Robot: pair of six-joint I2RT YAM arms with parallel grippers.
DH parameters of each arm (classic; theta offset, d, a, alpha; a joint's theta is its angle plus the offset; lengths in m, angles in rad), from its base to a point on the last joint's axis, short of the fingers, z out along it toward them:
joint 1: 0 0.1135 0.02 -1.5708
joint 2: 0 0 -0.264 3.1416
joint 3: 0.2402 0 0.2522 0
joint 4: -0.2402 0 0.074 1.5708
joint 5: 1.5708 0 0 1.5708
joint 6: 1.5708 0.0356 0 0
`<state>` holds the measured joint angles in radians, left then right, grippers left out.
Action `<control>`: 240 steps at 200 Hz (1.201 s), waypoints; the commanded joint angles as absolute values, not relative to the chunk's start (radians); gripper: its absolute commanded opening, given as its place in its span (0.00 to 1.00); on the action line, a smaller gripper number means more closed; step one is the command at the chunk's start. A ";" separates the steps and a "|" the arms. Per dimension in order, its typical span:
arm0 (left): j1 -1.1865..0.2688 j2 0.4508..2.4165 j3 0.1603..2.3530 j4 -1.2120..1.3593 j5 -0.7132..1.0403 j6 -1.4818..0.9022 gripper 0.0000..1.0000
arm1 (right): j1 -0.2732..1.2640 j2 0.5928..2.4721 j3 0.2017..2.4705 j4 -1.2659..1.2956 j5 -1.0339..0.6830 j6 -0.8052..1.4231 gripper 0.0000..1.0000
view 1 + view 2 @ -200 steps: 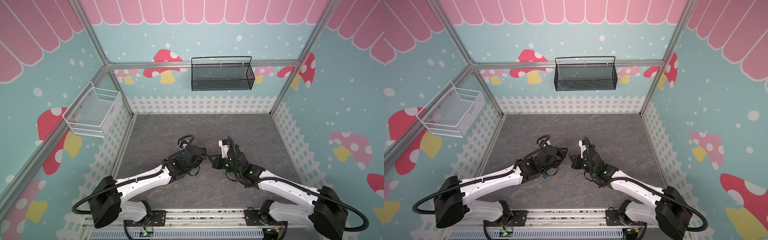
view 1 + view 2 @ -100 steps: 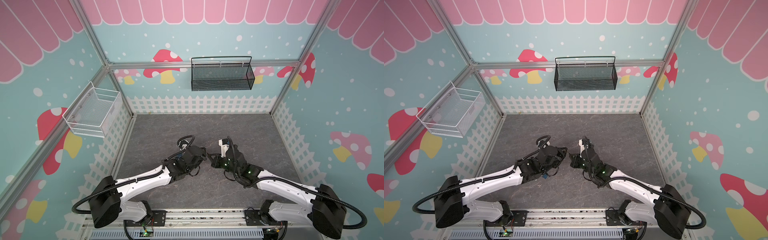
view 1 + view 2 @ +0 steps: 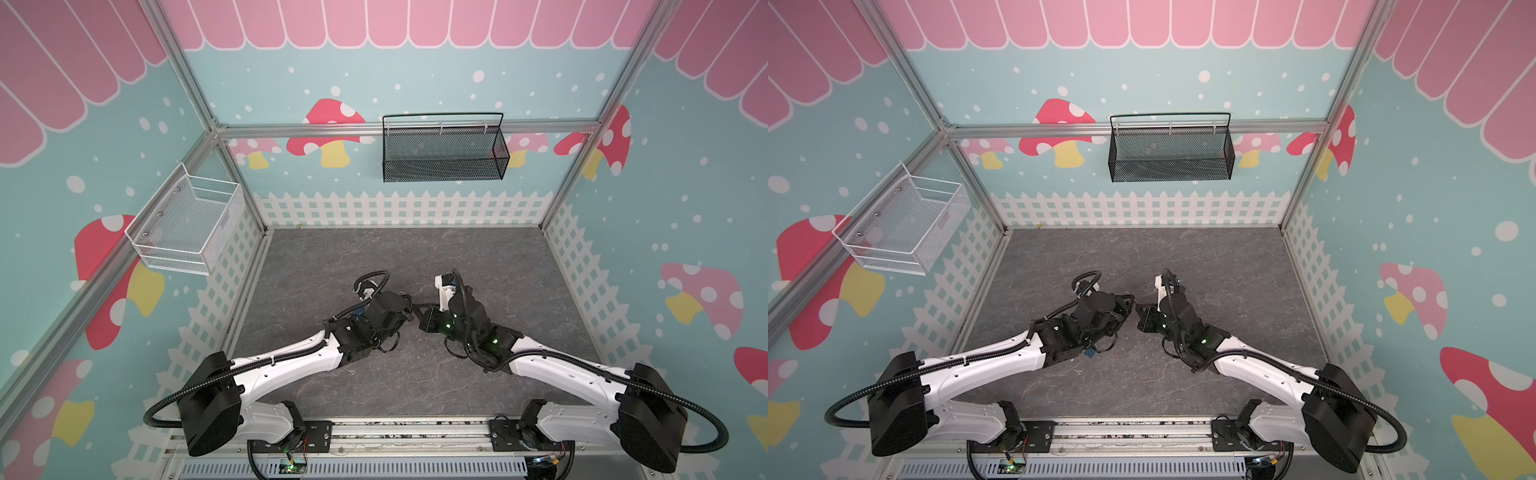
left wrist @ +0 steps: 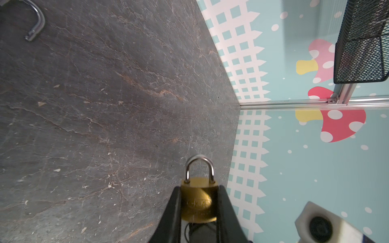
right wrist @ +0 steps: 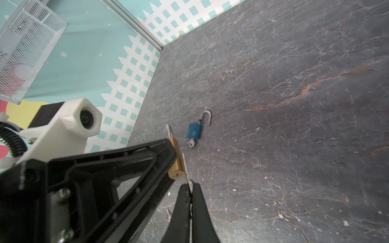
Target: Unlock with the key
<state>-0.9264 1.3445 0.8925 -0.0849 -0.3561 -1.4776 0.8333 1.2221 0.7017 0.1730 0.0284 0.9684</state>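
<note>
Pinching key (image 5: 187,174), right gripper (image 5: 190,187), seemingly at padlock (image 4: 197,202) in left gripper (image 4: 199,190)

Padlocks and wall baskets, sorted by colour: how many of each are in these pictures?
Brass padlock: 1
Blue padlock: 1
White wire basket: 1
Black mesh basket: 1
Total: 4

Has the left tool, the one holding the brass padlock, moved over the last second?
No. In both top views the left tool sits at the same spot below the black basket on the back wall, shut on the padlock.
</note>
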 commanded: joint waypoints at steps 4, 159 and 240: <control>-0.932 1.331 0.912 -0.094 -0.396 -1.483 0.00 | 0.841 1.223 0.723 0.189 0.022 0.965 0.00; -0.927 1.310 0.910 -0.130 -0.430 -1.474 0.00 | 0.852 1.198 0.718 0.183 0.016 0.922 0.00; -0.917 1.300 0.889 -0.129 -0.436 -1.490 0.00 | 0.859 1.225 0.725 0.176 -0.011 0.922 0.00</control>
<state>-0.9234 1.3239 0.8921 -0.1303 -0.4019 -1.4780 0.8459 1.2179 0.7017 0.1726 0.0048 0.9241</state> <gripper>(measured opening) 0.202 0.051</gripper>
